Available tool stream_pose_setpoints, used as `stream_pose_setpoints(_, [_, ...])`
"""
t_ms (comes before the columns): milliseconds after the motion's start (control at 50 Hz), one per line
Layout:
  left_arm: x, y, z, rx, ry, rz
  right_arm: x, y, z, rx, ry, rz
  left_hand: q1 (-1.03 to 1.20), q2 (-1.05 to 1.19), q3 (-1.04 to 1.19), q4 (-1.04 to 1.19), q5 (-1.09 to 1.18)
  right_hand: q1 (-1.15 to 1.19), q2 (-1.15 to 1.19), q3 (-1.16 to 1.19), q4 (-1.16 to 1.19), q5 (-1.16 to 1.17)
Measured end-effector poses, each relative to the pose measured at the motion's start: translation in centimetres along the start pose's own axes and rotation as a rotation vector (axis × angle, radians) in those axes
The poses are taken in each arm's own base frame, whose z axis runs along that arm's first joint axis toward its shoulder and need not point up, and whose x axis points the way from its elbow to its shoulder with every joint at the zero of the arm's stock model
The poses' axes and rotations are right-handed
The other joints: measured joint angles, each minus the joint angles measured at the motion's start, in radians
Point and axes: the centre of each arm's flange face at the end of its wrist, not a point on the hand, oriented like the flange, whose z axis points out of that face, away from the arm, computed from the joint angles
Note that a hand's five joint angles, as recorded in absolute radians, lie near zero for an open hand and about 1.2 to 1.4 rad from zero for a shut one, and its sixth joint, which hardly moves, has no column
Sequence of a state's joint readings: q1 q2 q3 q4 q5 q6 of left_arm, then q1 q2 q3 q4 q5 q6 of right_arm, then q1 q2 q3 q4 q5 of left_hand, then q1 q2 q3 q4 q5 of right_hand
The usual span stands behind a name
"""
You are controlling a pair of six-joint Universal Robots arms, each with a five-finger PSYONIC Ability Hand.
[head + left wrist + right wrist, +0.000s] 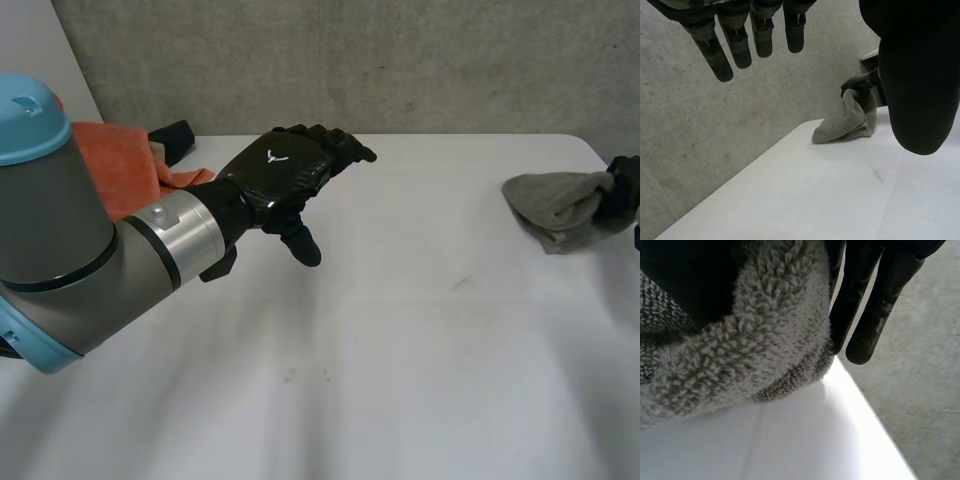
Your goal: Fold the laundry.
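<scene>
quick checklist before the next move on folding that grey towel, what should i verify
1. Right hand has the grey towel: ok, fingers and thumb pinch it.
2. Left hand free to help: ok, open, holding nothing, above the table.
3. Towel lying flat: not ok, it is bunched up.
4. Room on the table between the hands: ok.
5. Orange cloth out of the way: ok, behind the left arm.
6. Which corner of the towel is pinched: cannot tell.

Grey towel (560, 205), orange cloth (115, 165), white table (400, 350).
</scene>
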State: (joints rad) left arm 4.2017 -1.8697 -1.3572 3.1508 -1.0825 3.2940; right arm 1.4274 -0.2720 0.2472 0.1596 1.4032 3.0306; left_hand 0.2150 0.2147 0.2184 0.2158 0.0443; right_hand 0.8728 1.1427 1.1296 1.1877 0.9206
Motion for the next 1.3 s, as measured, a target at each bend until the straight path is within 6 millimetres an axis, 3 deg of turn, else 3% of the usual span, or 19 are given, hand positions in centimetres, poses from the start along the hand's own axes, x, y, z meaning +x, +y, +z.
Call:
stream_pose_setpoints(400, [0.0, -0.3, -0.1, 0.007, -0.003, 0.004, 3.5, 0.0, 1.0, 0.051, 0.081, -0.075, 0.000, 0.000, 0.000, 0.000, 0.000, 0.000, -0.032, -0.022, -0.072, -0.004])
stream_pose_setpoints(480, [0.0, -0.5, -0.2, 0.012, -0.004, 0.007, 3.9, 0.9, 0.9, 0.019, 0.088, -0.125, 0.000, 0.000, 0.000, 0.000, 0.000, -0.117, -0.281, -0.245, -0.305, -0.198])
stream_pose_setpoints(540, [0.0, -0.8, -0.3, 0.018, -0.005, 0.010, 4.1, 1.6, 0.6, -0.021, 0.088, -0.170, 0.000, 0.000, 0.000, 0.000, 0.000, -0.607, -0.823, -0.804, -0.858, -0.753])
stream_pose_setpoints(720, [0.2, -1.4, -0.8, 0.033, -0.007, 0.017, 4.6, 1.5, -0.7, -0.101, 0.091, -0.315, 0.000, 0.000, 0.000, 0.000, 0.000, -0.677, -0.929, -0.923, -0.958, -0.858])
stream_pose_setpoints(840, [0.3, -1.6, -1.1, 0.035, -0.007, 0.018, 5.7, -0.6, -1.9, -0.112, 0.163, -0.536, 0.000, 0.000, 0.000, 0.000, 0.000, -0.677, -0.929, -0.923, -0.959, -0.859])
stream_pose_setpoints(920, [0.4, -1.4, -1.3, 0.029, -0.008, 0.016, 6.7, -3.0, -2.4, -0.082, 0.278, -0.775, 0.000, 0.000, 0.000, 0.000, 0.000, -0.677, -0.929, -0.923, -0.959, -0.863])
stream_pose_setpoints(960, [0.4, -1.4, -1.5, 0.028, -0.011, 0.015, 7.2, -5.3, -2.8, -0.035, 0.372, -0.930, 0.000, 0.000, 0.000, 0.000, 0.000, -0.677, -0.929, -0.923, -0.959, -0.864])
stream_pose_setpoints(1040, [0.2, -1.6, -1.7, 0.031, -0.020, 0.017, 7.4, -9.1, -3.5, 0.062, 0.481, -1.051, 0.000, 0.000, 0.000, 0.000, 0.000, -0.677, -0.928, -0.923, -0.958, -0.864])
stream_pose_setpoints(1080, [-0.4, -1.7, -1.9, 0.038, -0.039, 0.022, 6.7, -11.7, -4.3, 0.144, 0.521, -1.079, 0.000, 0.000, 0.000, 0.000, 0.000, -0.677, -0.929, -0.923, -0.959, -0.864])
stream_pose_setpoints(1120, [-1.2, -2.0, -1.9, 0.051, -0.073, 0.032, 4.7, -14.0, -5.3, 0.238, 0.503, -1.071, 0.000, 0.000, 0.000, 0.000, 0.000, -0.677, -0.929, -0.923, -0.958, -0.864])
stream_pose_setpoints(1160, [-1.2, -2.0, -1.9, 0.051, -0.073, 0.032, 4.7, -14.0, -5.3, 0.238, 0.503, -1.071, 0.000, 0.000, 0.000, 0.000, 0.000, -0.677, -0.929, -0.923, -0.958, -0.864])
stream_pose_setpoints(1180, [-3.4, -2.5, -1.9, 0.083, -0.157, 0.059, 0.5, -16.3, -7.3, 0.373, 0.398, -1.019, 0.000, 0.000, 0.000, 0.000, 0.000, -0.677, -0.929, -0.923, -0.959, -0.864])
stream_pose_setpoints(1200, [-4.7, -2.8, -1.9, 0.101, -0.209, 0.077, -0.1, -16.5, -7.6, 0.390, 0.376, -1.009, 0.000, 0.000, 0.000, 0.000, 0.000, -0.677, -0.929, -0.923, -0.959, -0.864])
stream_pose_setpoints(1260, [-7.7, -3.2, -2.0, 0.133, -0.322, 0.122, -5.9, -17.0, -10.7, 0.495, 0.152, -0.894, 0.000, 0.000, 0.000, 0.000, 0.000, -0.677, -0.929, -0.923, -0.959, -0.864])
stream_pose_setpoints(1280, [-10.5, -3.3, -2.2, 0.148, -0.414, 0.163, -8.9, -16.5, -12.7, 0.523, 0.005, -0.810, 0.000, 0.000, 0.000, 0.000, 0.000, -0.677, -0.928, -0.923, -0.959, -0.864])
stream_pose_setpoints(1300, [-11.6, -3.2, -2.2, 0.151, -0.449, 0.182, -9.9, -16.2, -13.6, 0.527, -0.047, -0.778, 0.000, 0.000, 0.000, 0.000, 0.000, -0.677, -0.928, -0.923, -0.959, -0.864])
